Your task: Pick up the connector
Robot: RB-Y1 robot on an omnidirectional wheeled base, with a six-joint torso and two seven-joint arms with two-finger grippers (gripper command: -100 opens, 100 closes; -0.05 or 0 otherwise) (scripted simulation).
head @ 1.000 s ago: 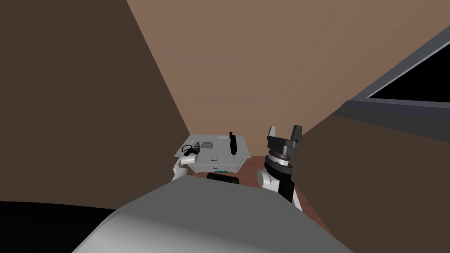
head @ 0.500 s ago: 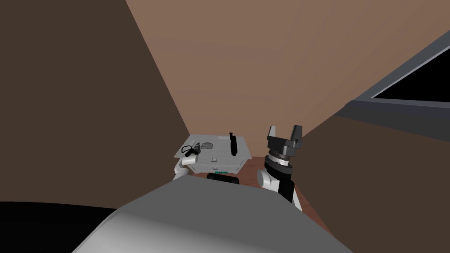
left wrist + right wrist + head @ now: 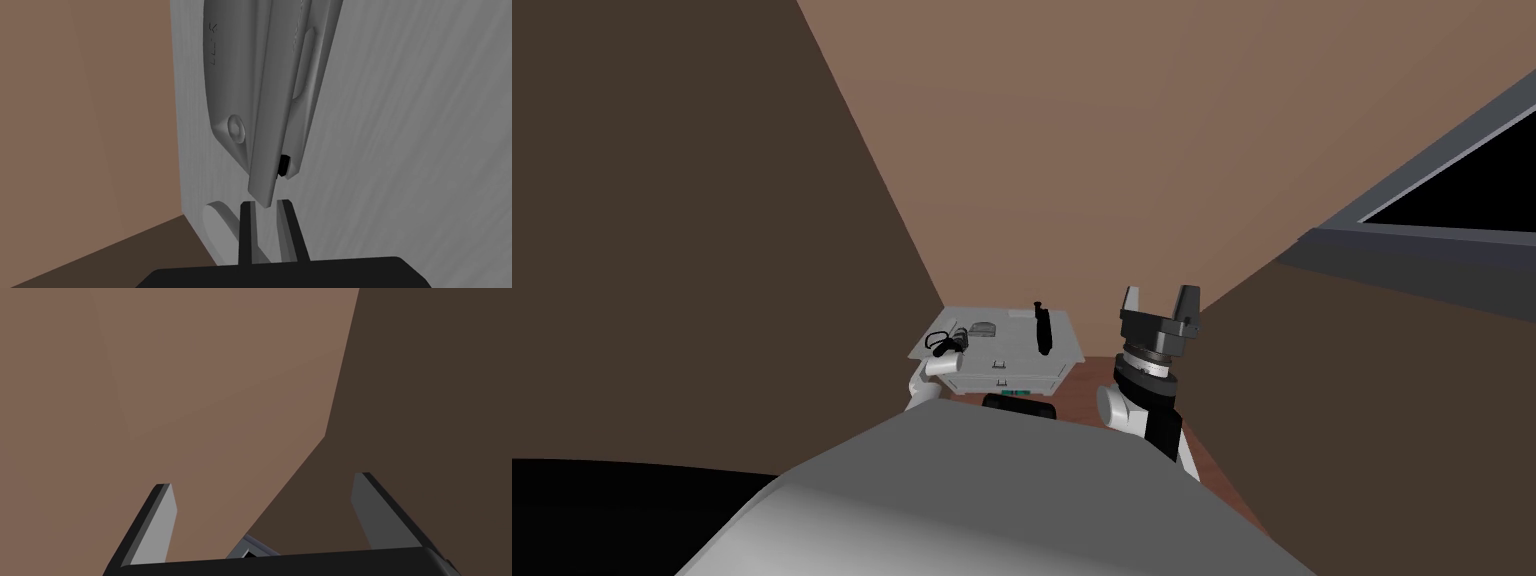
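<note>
Left gripper (image 3: 266, 203) is open at the tip of the grey connector (image 3: 280, 100) on the white cabinet top (image 3: 400, 150): grasp not made yet

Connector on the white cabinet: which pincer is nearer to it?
Left. The left pincer is open at the end of the grey connector; the right pincer, open, is raised to the right of the cabinet, well apart.

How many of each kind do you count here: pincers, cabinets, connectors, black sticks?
Pincers: 2, the left pincer and the right pincer
Cabinet: 1
Connector: 1
Black stick: 1
Total: 5
</note>
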